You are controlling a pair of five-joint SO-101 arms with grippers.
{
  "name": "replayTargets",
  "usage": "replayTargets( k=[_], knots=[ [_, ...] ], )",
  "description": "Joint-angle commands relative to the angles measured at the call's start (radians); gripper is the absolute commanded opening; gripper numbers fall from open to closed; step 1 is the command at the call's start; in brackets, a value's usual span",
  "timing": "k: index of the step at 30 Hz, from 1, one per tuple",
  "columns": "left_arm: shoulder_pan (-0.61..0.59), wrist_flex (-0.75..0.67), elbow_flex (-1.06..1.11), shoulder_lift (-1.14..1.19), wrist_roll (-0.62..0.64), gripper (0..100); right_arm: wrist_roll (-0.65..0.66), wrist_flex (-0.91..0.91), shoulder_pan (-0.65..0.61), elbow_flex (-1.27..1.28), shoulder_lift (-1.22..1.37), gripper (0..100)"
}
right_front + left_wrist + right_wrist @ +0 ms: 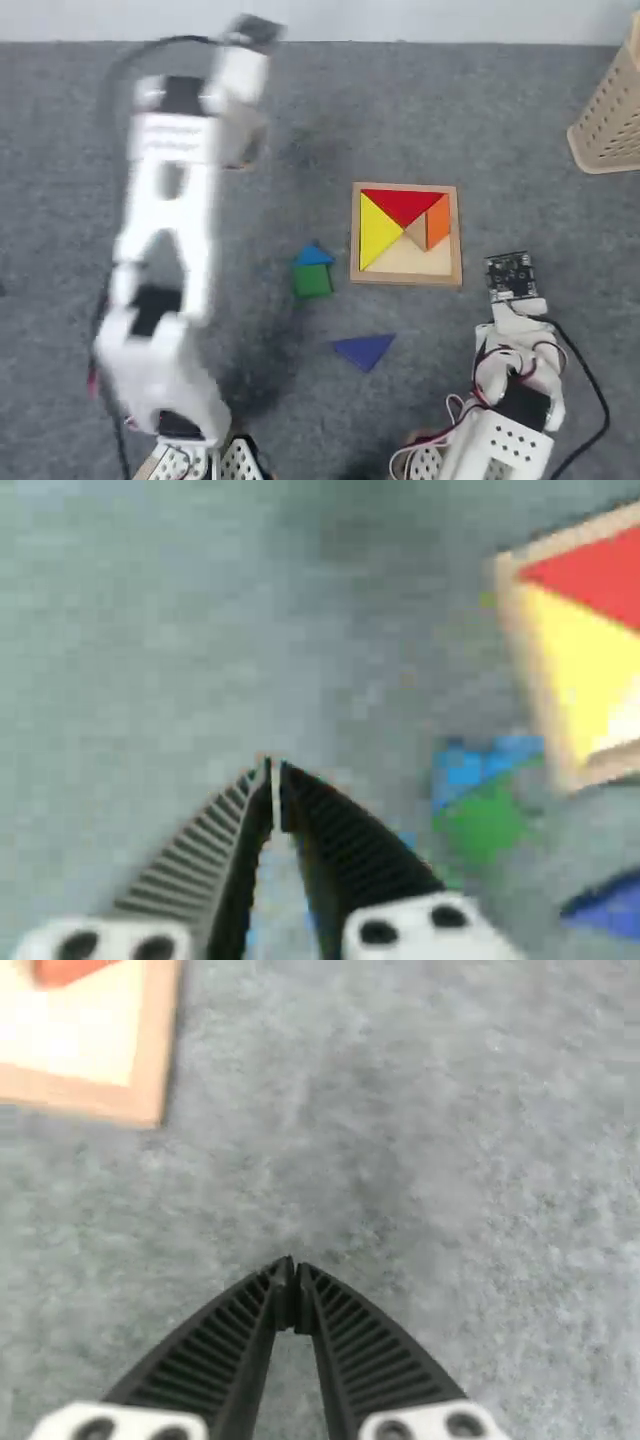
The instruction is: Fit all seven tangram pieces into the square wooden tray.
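The square wooden tray (453, 235) lies right of the table's centre, holding a red triangle (402, 204), a yellow triangle (376, 230), an orange piece (438, 224) and a small tan triangle (414, 235). Left of the tray lie a green square (312, 281) and a light blue triangle (314, 255), touching each other. A dark blue triangle (365, 349) lies nearer the front. My left gripper (272, 770) is shut on nothing, above bare carpet left of the green square (485, 825) and tray (515, 640). My right gripper (290, 1265) is shut and empty, close to the tray's corner (150, 1070).
Grey carpet covers the table. A perforated wooden basket (610, 110) stands at the far right edge. The left arm (170, 200) rises tall over the left side. The right arm (515, 370) sits folded at the front right, just in front of the tray.
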Motion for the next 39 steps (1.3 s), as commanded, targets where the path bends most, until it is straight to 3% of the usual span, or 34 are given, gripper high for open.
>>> replayTargets(
  k=[1,5,10,15,22,30,39],
  knots=[
    [-0.173,0.000,0.320,-0.440,-0.118,1,0.037,0.022,-0.042,0.015,-0.021,0.6],
    [-0.299,-0.158,0.786,-0.690,-0.204,2,0.034,0.071,-0.091,-0.046,-0.019,0.7],
    [-0.477,-0.520,1.368,-1.002,-0.210,9,0.032,0.251,-0.274,-0.204,-0.019,3.9],
    [-0.493,-0.735,1.753,-1.160,-0.241,11,0.037,0.240,-0.387,-0.272,0.090,4.2],
    [-0.525,-0.822,1.791,-1.160,-0.244,11,0.015,0.222,-0.524,-0.569,0.601,4.2],
    [-0.557,-1.166,1.926,-1.042,-0.242,11,-0.235,0.064,-0.816,-0.855,1.095,4.2],
    [-0.574,-1.142,1.827,-0.876,-0.242,11,-0.387,-0.004,-0.970,-1.037,1.402,4.3]
  ],
)
